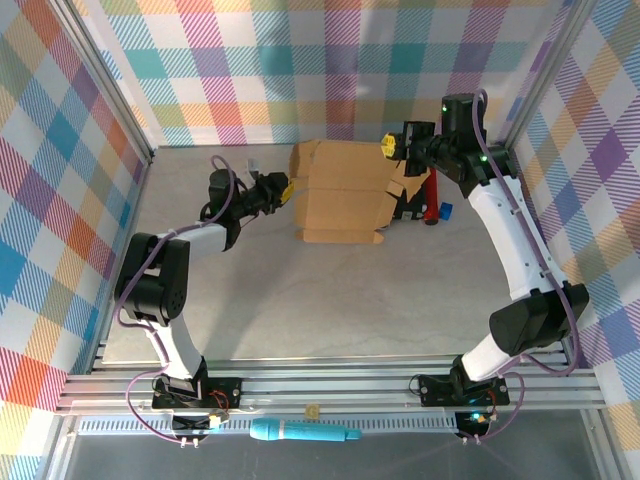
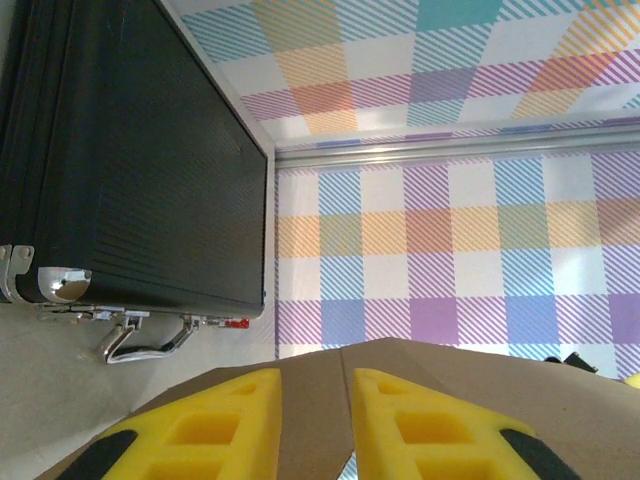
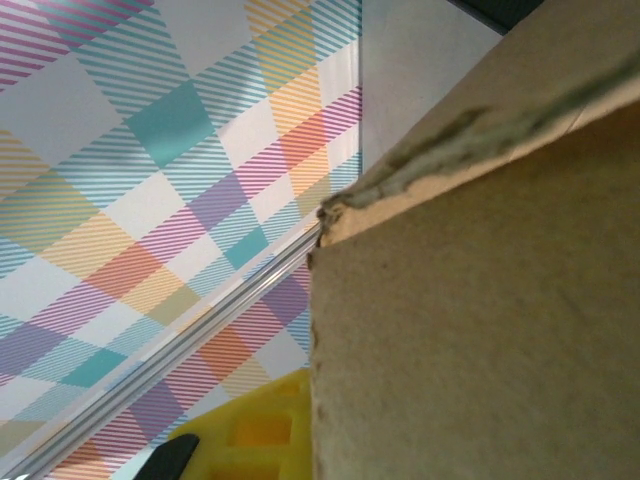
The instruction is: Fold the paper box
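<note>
From above, the plain brown cardboard paper box sits on the grey counter, right between the two tools. Its long way seems to run from the back wall toward the arm bases. Its creases cross it from one tool's side to the other. Rounded flaps stick out on the right tool's side, and a small tab pokes out at the near edge. The left tool touches the box's left edge. The right tool is at the box's far right corner. A small red thing and a small blue thing lie near the right tool, just beside the flaps.

In the left wrist view, the two yellow fingers are a little apart. Brown cardboard shows in the gap and spreads out past them on both sides. I cannot tell if the left tool is pinching it. Ahead and to the tool's left is a big black ribbed case with a shiny metal handle.

In the right wrist view, one yellow finger shows. A big cardboard panel with a rough edge is just beside it. The right tool is closed. I cannot tell if any cardboard is caught in it. A checked wall is behind.
</note>
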### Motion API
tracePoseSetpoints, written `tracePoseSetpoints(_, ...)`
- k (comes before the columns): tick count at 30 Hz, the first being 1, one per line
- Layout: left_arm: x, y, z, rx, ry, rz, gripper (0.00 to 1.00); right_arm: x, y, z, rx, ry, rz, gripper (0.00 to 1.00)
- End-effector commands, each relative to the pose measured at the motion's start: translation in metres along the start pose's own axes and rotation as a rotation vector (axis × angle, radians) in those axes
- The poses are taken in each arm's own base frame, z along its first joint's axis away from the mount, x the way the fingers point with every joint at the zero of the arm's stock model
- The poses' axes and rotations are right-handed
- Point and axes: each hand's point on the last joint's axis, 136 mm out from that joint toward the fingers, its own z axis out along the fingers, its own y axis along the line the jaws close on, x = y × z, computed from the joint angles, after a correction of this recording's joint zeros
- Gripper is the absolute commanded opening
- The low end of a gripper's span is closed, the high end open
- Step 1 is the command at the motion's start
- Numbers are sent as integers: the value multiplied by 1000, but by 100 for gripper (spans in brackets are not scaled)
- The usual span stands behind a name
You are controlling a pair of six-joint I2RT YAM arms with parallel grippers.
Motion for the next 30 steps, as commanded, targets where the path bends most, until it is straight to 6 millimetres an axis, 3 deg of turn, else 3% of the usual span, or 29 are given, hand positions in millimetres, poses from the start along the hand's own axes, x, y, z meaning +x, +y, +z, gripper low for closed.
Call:
tracePoseSetpoints(1, 13, -21, -1, 45, -1, 40, 25, -3, 6, 5, -25, 15, 18, 0)
tracePoseSetpoints(10, 38, -31, -3, -16, -25, 106, 25, -4, 2, 15, -16, 35, 36, 0)
tracePoseSetpoints(18, 71, -24, -7, -303, 27, 416, 34, -5, -4, 16, -4, 43, 47, 0)
tracePoseSetpoints(24, 68, -19, -11, -383, 20, 577, 39, -3, -8, 15, 8, 58, 52, 0)
tracePoseSetpoints(30, 71, -19, -3, -376, 62, 635, 38, -1, -11, 15, 20, 67, 45, 0)
